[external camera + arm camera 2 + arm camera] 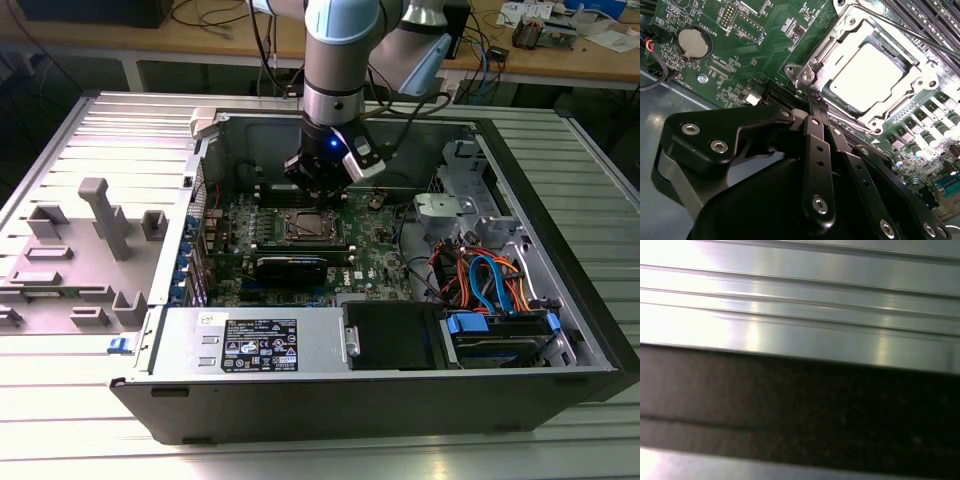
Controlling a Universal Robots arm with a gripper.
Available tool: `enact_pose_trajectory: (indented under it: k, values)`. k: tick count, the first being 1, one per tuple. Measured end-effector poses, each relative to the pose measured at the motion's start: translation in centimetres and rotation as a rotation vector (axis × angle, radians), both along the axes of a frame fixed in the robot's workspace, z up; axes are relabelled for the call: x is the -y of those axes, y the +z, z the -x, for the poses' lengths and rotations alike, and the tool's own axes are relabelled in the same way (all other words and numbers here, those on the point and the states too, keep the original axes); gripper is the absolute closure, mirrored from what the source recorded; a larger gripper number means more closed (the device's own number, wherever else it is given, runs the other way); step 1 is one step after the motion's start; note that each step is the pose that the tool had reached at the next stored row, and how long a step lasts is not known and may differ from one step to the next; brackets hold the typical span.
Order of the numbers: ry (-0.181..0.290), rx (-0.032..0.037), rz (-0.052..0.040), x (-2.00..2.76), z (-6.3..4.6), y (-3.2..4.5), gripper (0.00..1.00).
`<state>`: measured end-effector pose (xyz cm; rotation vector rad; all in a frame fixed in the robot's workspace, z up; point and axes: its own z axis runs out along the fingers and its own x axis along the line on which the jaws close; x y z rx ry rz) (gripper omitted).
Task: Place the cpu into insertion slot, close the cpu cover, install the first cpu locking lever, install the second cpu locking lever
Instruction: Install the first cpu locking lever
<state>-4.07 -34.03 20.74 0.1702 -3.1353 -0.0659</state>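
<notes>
Inside, cpu (pixel 871 75) seated in insertion slot (pixel 816 54), cpu cover (pixel 920 82) down, closed gripper (pixel 816 102) at its corner

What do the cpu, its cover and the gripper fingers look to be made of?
The cpu: dull silver-grey metal top, judging by its flat, soft sheen. The cpu cover: thin bright metal frame, probably stamped steel, with glinting edges and screws at the corners. The gripper fingers: matt black bars, likely anodised metal, joined with silver bolts; tips meet at the cover's corner.
</notes>
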Motion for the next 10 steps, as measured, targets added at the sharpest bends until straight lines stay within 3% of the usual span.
enact_pose_trajectory:
  k: [10]
  values:
    - [0.000, 0.0001, 0.0013, -0.01, -0.10, -0.04, 0.89]
